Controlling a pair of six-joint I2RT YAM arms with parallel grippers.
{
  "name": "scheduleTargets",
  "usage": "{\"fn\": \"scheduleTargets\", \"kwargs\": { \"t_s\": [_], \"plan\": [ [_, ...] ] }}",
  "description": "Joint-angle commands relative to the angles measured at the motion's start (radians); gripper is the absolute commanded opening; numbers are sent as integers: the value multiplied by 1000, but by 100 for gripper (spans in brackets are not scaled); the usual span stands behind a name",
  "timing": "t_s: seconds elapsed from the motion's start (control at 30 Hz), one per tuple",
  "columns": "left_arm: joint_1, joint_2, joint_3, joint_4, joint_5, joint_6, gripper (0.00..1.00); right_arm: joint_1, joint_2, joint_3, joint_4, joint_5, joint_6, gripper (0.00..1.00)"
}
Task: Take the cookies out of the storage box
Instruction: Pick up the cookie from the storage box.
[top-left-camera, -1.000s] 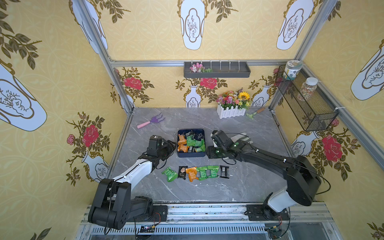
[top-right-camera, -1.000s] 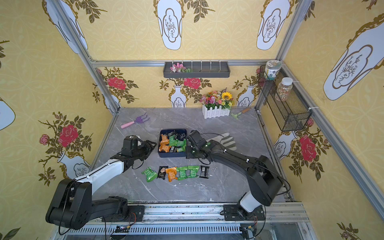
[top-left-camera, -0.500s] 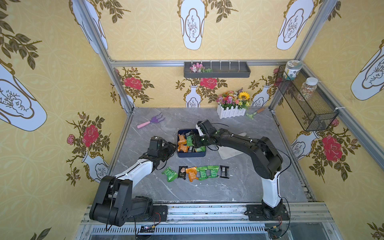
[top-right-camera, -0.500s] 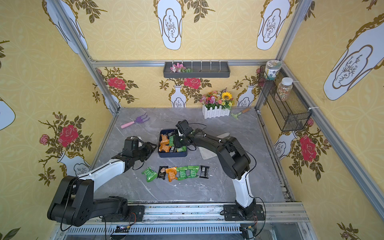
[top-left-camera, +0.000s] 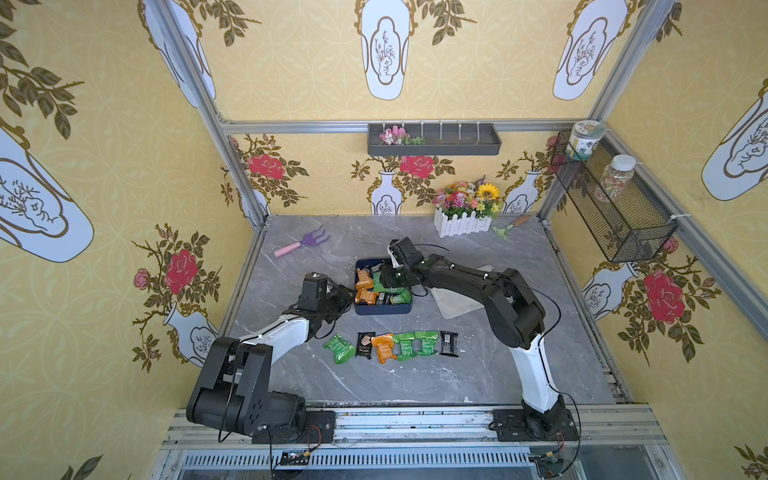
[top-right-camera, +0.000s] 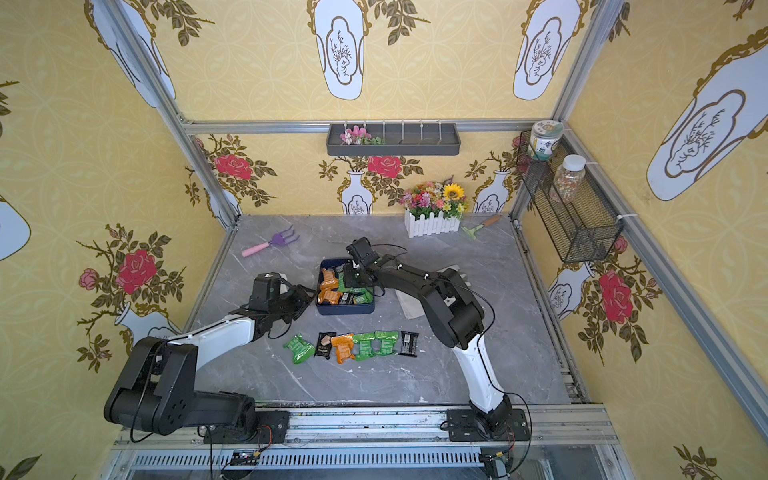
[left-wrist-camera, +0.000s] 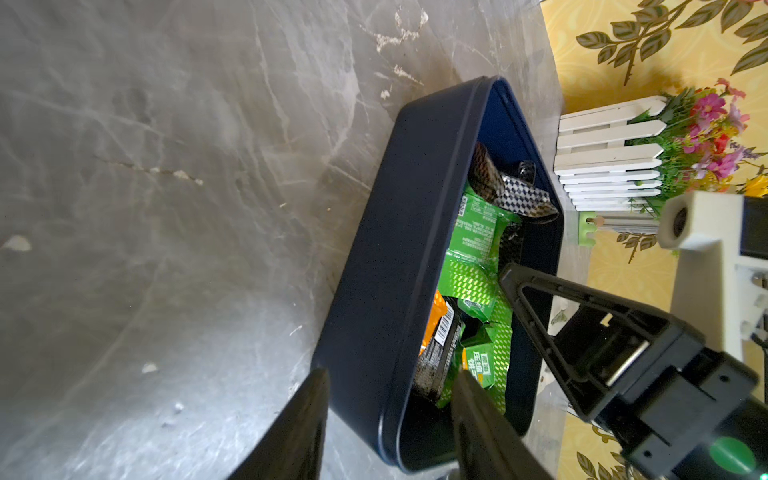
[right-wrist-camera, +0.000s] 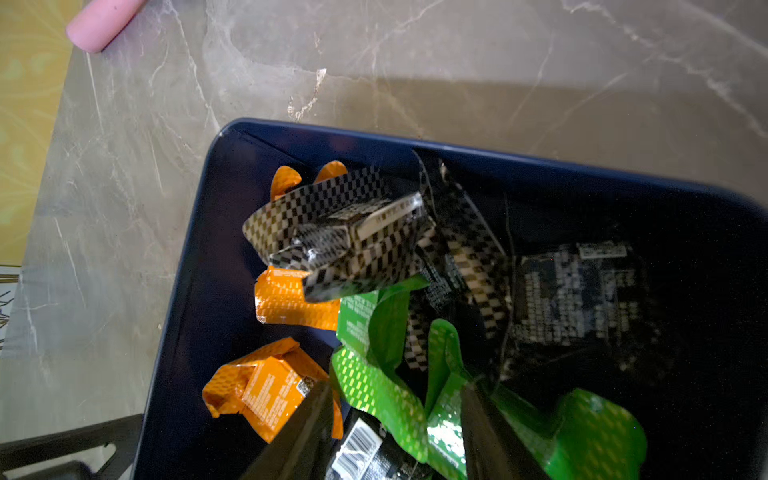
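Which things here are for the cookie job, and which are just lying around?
For the job: storage box, cookies in it, cookies already out, left tool, right tool.
Just lying about: purple rake, flower planter, green trowel, jars, mesh basket, wall tray.

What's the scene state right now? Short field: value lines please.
box: shallow navy-blue square storage box, mid-table, open top
inside: several green, orange and black foil cookie packets, count unclear
taken out: six foil packets in a row on the grey marbled table, on the arm-base side of the box
left tool: open, straddling the box's wall
right tool: open, tips among the packets, a green packet between them
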Motion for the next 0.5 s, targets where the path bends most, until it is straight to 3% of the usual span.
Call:
{"fn": "scheduleTargets", "kwargs": {
  "t_s": [0.0,0.47],
  "plan": [
    [1,9,-5,21,9,25,52,1,30,32,27,25,0,53],
    [-4,40,-1,1,19,35,47,7,130,109,57,-88,28,45]
  ]
}}
